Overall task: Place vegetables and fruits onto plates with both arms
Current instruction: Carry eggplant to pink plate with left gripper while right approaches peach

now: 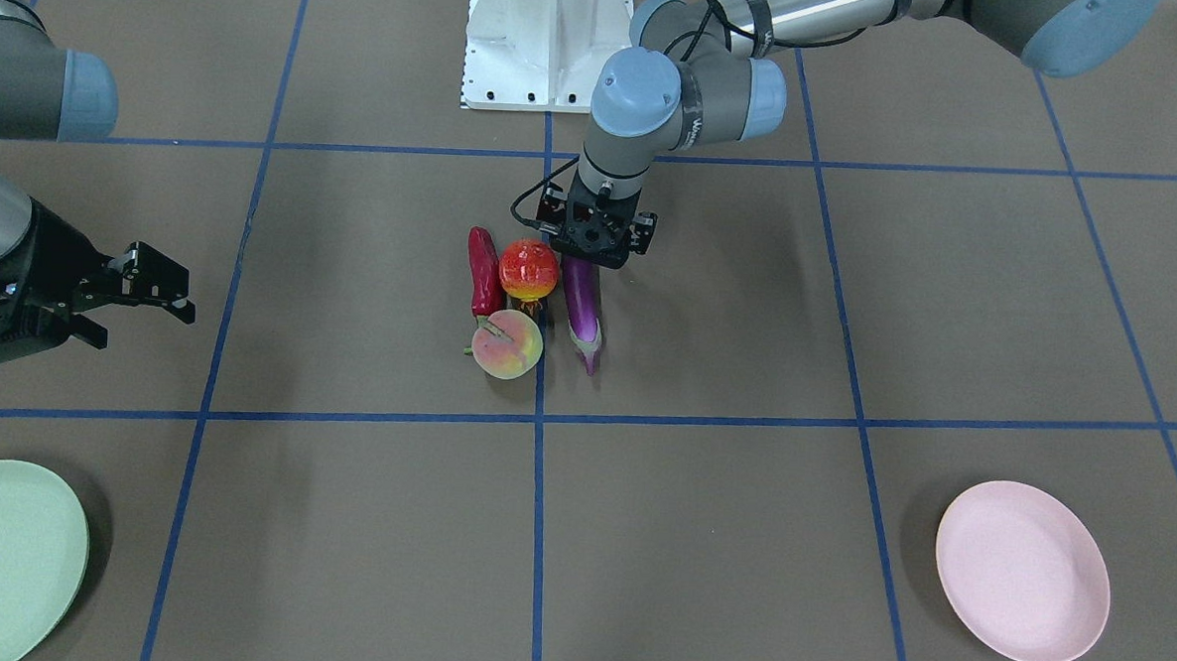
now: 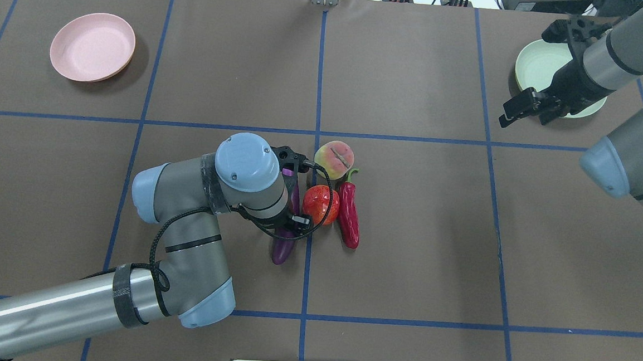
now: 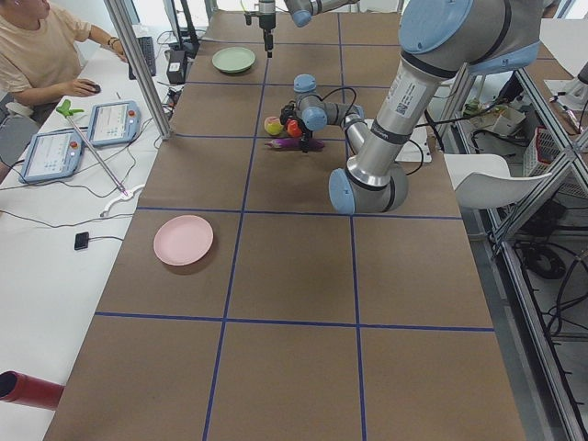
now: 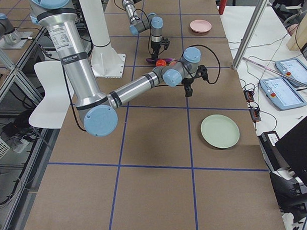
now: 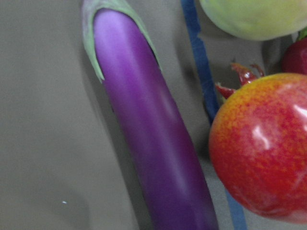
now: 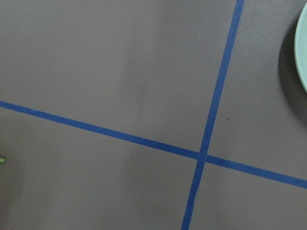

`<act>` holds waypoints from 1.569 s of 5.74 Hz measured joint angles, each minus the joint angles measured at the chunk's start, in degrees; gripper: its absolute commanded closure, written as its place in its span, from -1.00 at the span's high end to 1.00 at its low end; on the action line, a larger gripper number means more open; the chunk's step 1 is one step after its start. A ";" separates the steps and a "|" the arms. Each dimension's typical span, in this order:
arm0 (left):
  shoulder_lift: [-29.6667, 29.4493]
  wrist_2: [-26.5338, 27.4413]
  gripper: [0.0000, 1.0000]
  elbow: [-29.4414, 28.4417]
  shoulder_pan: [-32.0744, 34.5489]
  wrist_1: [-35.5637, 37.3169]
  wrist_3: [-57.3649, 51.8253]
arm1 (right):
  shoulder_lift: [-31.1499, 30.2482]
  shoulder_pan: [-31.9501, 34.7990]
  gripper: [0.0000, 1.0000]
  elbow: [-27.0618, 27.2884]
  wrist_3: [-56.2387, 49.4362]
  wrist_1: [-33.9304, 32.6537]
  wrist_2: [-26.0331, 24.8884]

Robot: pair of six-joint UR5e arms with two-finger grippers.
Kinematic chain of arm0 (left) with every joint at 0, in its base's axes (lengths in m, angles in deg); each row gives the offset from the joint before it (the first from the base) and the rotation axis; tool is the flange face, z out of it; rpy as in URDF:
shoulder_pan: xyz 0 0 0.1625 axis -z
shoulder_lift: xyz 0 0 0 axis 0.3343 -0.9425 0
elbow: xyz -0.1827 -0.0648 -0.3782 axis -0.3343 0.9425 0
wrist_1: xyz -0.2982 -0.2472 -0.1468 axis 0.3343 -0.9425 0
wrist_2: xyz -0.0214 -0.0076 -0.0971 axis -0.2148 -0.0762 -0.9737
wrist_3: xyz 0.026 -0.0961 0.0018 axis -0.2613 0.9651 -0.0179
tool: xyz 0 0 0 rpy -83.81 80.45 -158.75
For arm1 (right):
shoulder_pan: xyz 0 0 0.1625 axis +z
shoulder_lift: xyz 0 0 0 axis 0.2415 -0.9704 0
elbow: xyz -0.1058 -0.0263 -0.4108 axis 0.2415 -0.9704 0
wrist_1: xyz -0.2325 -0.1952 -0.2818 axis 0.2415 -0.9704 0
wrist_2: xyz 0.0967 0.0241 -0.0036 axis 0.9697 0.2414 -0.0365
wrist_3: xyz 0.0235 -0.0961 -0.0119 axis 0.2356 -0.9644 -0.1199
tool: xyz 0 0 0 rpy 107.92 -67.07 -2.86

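Observation:
The purple eggplant point(image 1: 582, 305) lies at the table's middle beside the red-orange fruit point(image 1: 529, 269), the peach point(image 1: 506, 344) and the red chili point(image 1: 483, 271). My left gripper point(image 1: 600, 256) is low over the eggplant's blunt end and looks open; its fingers are mostly hidden under the wrist. The left wrist view shows the eggplant point(image 5: 148, 134) and the red-orange fruit point(image 5: 261, 148) very close. My right gripper point(image 1: 142, 323) is open and empty, above the table near the mint green plate point(image 2: 535, 62). The pink plate point(image 2: 92, 46) sits empty at the far left corner.
The white base block point(image 1: 546, 41) stands at the robot's edge of the table. Blue tape lines point(image 6: 206, 143) mark a grid on the brown surface. A person point(image 3: 37, 55) and tablets point(image 3: 112, 121) are on a side table beyond the far edge.

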 measured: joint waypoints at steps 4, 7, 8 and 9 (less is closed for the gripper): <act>0.39 -4.27 -1.00 2.92 5.54 0.26 0.25 | 7.12 -8.67 1.00 0.02 17.02 0.09 -7.40; 7.59 -13.71 -1.00 2.70 22.78 0.34 -8.66 | 11.99 -15.66 1.00 -0.67 34.84 0.13 -16.25; 10.19 -16.13 -1.00 0.35 29.74 0.26 -11.54 | 13.77 -17.96 0.99 -1.04 40.73 0.11 -19.26; 10.76 -17.63 -1.00 -5.68 35.28 0.11 -16.25 | 15.11 -20.04 0.99 -1.20 45.39 0.08 -21.03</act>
